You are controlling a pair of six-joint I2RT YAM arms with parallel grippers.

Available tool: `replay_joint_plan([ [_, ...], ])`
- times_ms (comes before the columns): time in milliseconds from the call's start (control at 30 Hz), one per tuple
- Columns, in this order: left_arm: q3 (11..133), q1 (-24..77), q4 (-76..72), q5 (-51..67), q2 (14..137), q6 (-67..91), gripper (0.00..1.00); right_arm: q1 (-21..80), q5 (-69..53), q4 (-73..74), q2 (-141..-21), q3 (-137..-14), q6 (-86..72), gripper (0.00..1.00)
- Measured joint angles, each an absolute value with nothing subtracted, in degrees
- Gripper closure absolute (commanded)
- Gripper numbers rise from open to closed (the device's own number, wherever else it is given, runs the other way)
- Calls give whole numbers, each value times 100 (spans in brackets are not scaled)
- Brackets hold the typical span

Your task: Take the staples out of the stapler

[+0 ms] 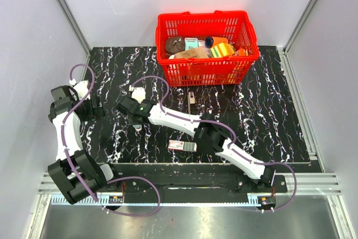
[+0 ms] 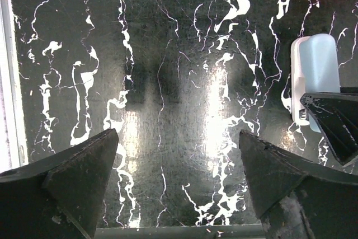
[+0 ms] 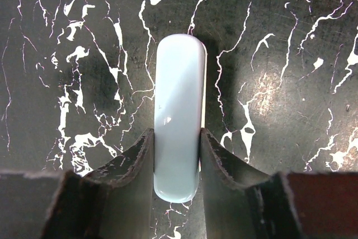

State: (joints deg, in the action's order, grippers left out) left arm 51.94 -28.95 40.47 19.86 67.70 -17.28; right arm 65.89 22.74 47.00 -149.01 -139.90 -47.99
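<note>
Right wrist view, right hand [image 3: 176,134] clamped on pale blue oblong [image 3: 179,82], left hand [image 2: 178,135] apart.

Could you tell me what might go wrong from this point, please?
The right gripper pinches the pale blue oblong piece only near one end; it may pivot or slip when lifted.
The open left gripper hovers close beside that grip, so the arms could collide.
The red-and-white box lies by the right arm's elbow and might be swept aside.
</note>
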Motion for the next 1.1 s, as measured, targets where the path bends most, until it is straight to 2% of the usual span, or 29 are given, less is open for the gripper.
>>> replay_joint_plan([
  [133,5194,-2895,4051,2034,6770,-1940,11,6573,2235,4694,-14890,-13979,-4810,92],
  [233,5201,-2895,4178,2386,6770,-2182,7,6541,2137,4495,-14737,-13692,-4847,95],
  [400,5251,-2893,4713,3529,6772,-2775,4,6383,1601,3253,-13513,-11581,-5133,99],
  [467,5321,-2895,4995,4016,6814,-3120,7,6276,1391,2740,-12901,-10696,-5332,100],
  [567,5487,-2893,5542,4648,7032,-3778,11,6114,1227,2117,-12278,-9994,-5559,100],
  [700,5771,-2888,6539,5310,7526,-4880,14,6036,1186,1406,-11872,-9598,-5752,100],
  [867,5970,-2794,7282,5690,7935,-5802,11,6049,1125,805,-11725,-9312,-5964,100],
  [1100,5983,-2224,7397,5811,7865,-5916,9,6049,1052,364,-11725,-9098,-6228,100],
])
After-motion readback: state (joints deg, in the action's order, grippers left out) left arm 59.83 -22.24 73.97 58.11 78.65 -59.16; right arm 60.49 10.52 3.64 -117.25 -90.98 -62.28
